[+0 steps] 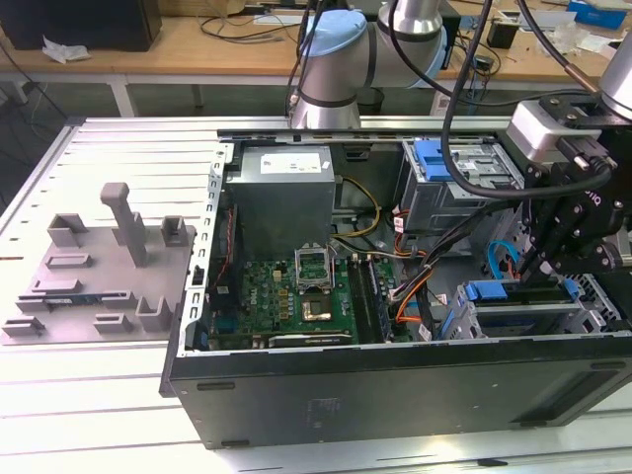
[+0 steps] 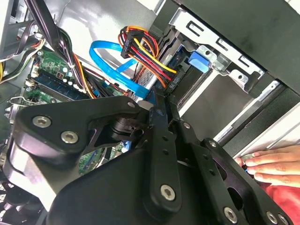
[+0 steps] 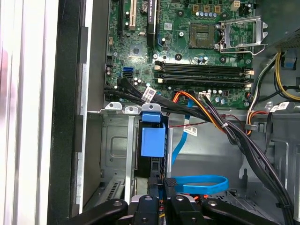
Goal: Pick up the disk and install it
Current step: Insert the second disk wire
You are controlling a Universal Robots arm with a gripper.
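Gripper [image 3: 162, 188] jaws narrow, nearly closed, lower centre in first wrist view. Disk [image 1: 515, 308] in drive cage [image 1: 592, 296], lower right in exterior view. Judged: install step, seating; calls for straight, gentle push clear of cables [image 3: 225, 126].

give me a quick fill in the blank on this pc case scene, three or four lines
1. The gripper hangs over the open computer case at the exterior view's ____ side.
2. In the first wrist view, the tab on the drive cage is coloured ____.
3. In the second wrist view, a person's ____ rests at the case's edge.
4. The grey fixture lies ____ the case.

Missing words: right; blue; hand; outside
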